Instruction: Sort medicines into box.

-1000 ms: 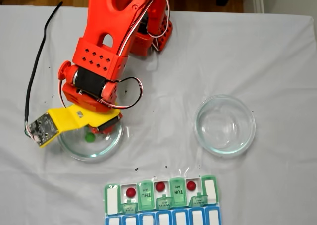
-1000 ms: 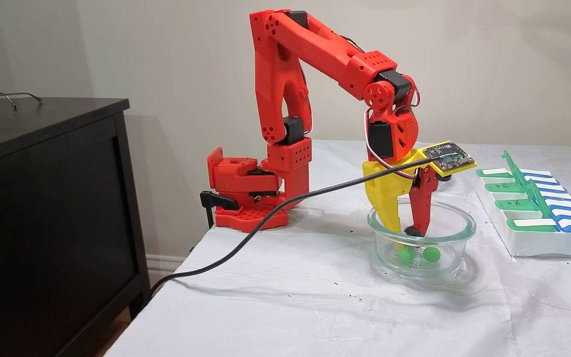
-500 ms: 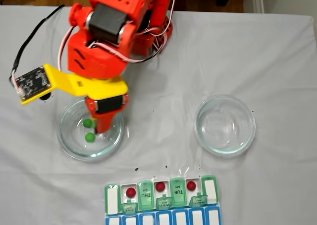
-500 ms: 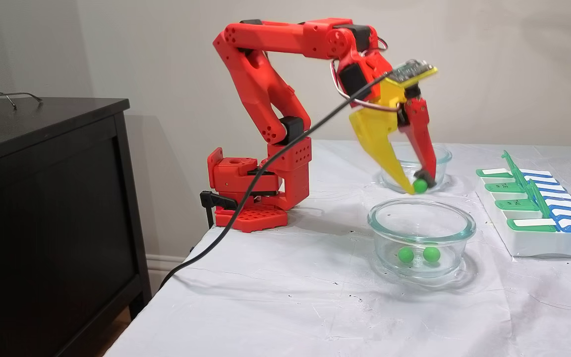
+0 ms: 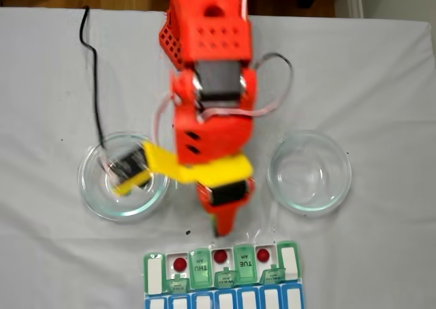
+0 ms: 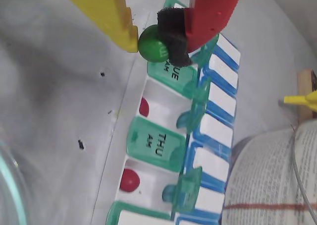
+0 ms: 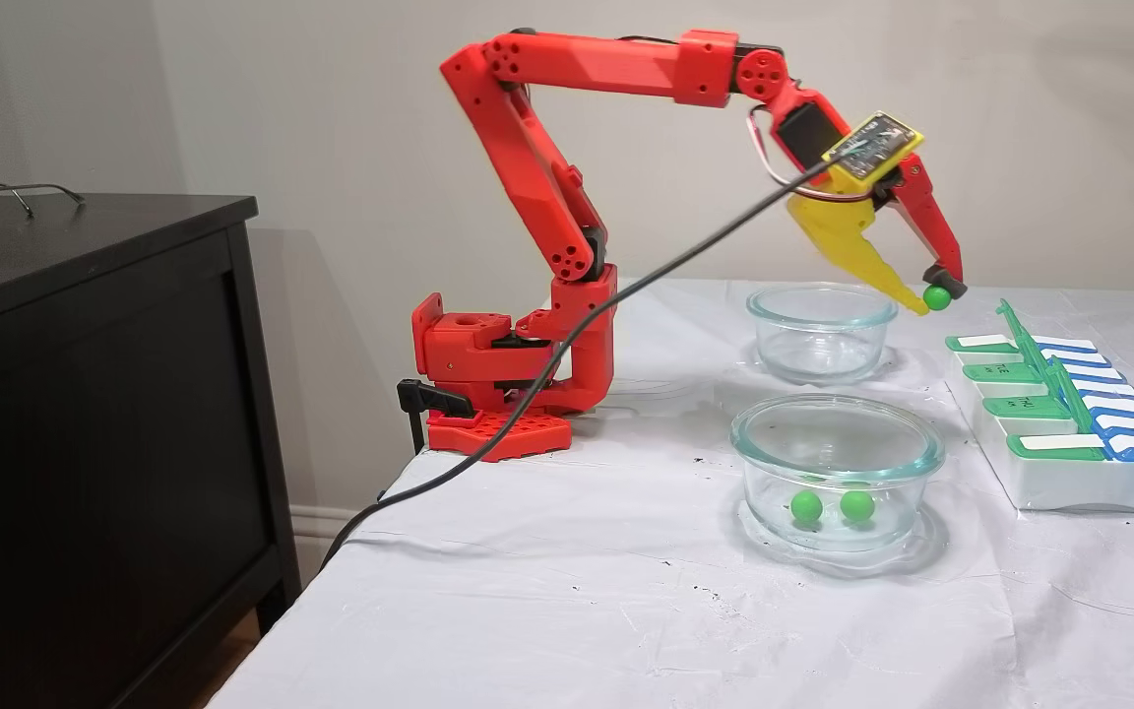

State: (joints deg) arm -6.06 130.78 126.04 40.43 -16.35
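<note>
One green pill [image 6: 152,43] was pinched tight in the claw [image 7: 931,296], between the yellow finger [image 6: 106,12] and the red finger's black pad [image 6: 173,34]. It hung in the air just short of the pill box [image 7: 1079,473], in front of the open WED cup. Two more green pills [image 7: 831,506] sat in the glass bowl [image 7: 838,433] nearer the table's front edge. Three red pills [image 5: 219,256] lay in the box's open white cups.
</note>
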